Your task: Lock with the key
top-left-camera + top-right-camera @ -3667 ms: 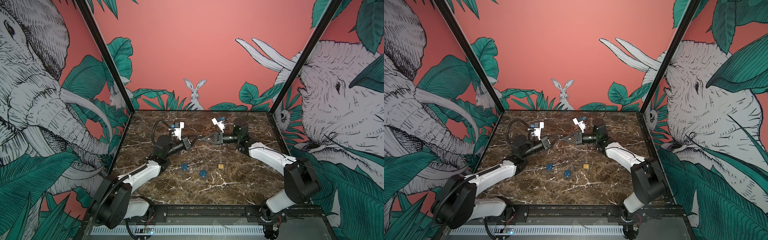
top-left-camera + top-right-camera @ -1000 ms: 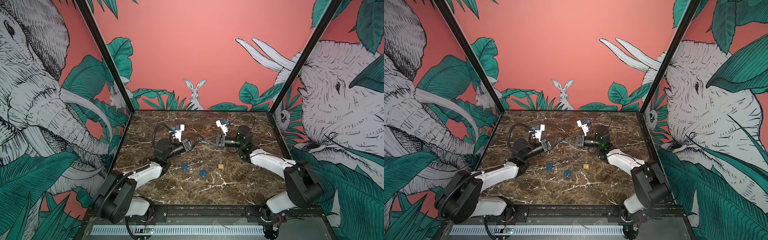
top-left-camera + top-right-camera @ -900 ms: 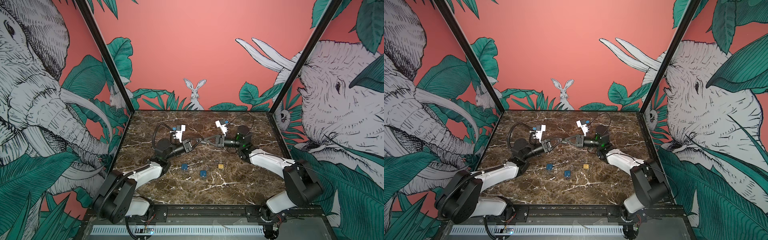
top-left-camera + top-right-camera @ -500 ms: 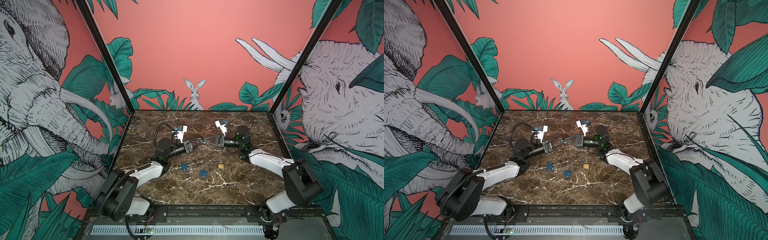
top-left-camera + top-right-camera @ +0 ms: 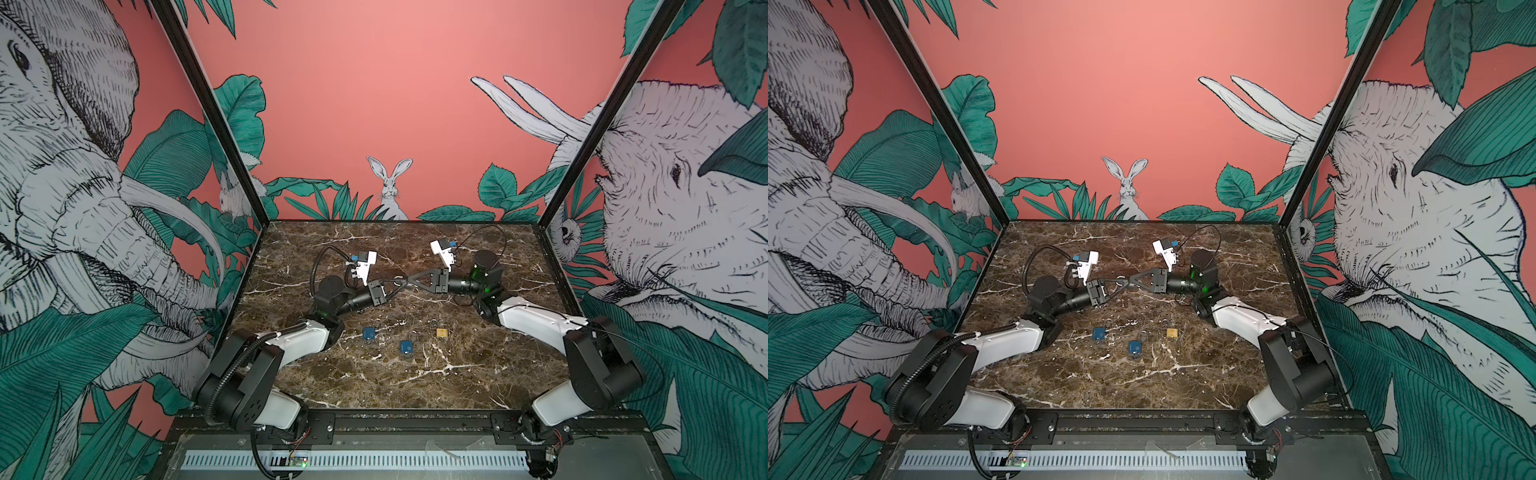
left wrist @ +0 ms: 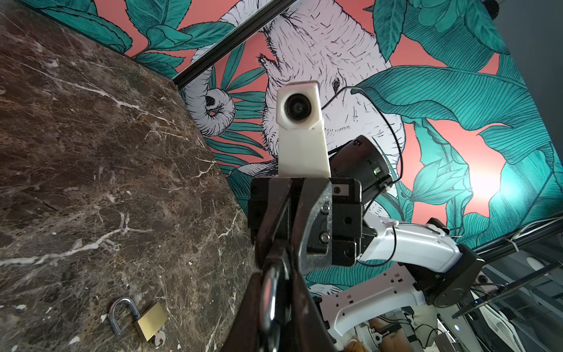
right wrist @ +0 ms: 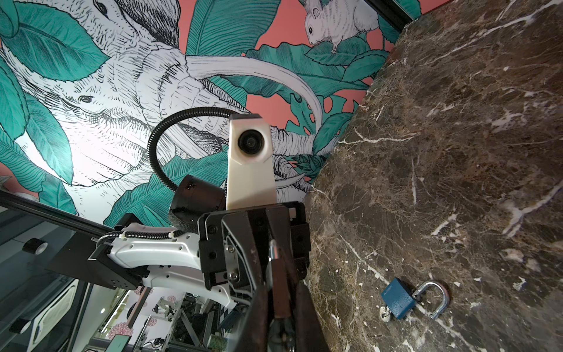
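- Silver loop (image 5: 398, 281) (key ring or shackle, unclear) mid-air above marble table (image 5: 415, 386).
- L gripper (image 5: 409, 282) pinched on it; R gripper opposite, flanks it, grip unclear.
- Risk: uneven pull betw. arms drops it.

The dark brown, white-veined marble worktop (image 5: 374, 382) carries 3 padlocks lying apart in a row: a blue rectangular padlock (image 5: 368, 333) at left, a 2nd blue padlock (image 5: 406, 348) midway, a brass padlock (image 5: 441, 332) at right.
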`<state>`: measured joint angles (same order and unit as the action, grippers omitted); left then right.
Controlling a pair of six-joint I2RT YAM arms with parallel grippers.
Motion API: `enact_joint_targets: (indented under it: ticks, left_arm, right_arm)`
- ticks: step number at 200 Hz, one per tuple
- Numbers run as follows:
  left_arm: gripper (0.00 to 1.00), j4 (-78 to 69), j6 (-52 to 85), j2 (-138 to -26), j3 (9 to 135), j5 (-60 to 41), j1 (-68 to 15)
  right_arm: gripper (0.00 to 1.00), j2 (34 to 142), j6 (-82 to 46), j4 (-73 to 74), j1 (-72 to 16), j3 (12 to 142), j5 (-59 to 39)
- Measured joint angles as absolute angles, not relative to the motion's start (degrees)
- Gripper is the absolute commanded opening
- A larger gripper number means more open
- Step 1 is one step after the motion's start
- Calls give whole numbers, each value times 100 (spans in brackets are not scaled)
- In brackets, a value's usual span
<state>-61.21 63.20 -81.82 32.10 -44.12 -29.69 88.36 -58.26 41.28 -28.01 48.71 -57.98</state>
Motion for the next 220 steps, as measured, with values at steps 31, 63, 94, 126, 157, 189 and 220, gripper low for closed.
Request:
enact_joint_targets:
  ticks: [31, 63, 94, 126, 157, 189, 220]
  left_arm:
    - [0, -6136, 6320, -8211, 3210, -4294, -2971]
    - [0, -6191, 6326, -8263, 3214, -4171, -2971]
    - [0, -6049, 6326, -8385, 3352, -4016, -2985]
    - [0, -5581, 6132, -8348, 3354, -3734, -2985]
    - [0, -5631, 6073, -8346, 3332, -3844, -2985]
    - [0, -6318, 6250, -8482, 3293, -4018, -2985]
    - [0, -6779, 6455, -8705, 3291, -4158, -2985]
  right_arm:
    - [34, 8794, -5669, 3846, -2801, 4873, -5627]
    - [37, 8418, -5306, 3041, -2731, 4873, -5100]
    - [35, 7616, -4801, 2386, -2571, 4757, -4263]
    - [30, 7078, -4550, 2246, -2502, 4322, -3892]
    - [24, 7096, -4659, 2383, -2502, 4064, -4053]
    - [24, 7238, -4873, 2777, -2502, 4034, -4377]
    - [24, 7343, -5015, 2998, -2502, 4040, -4582]
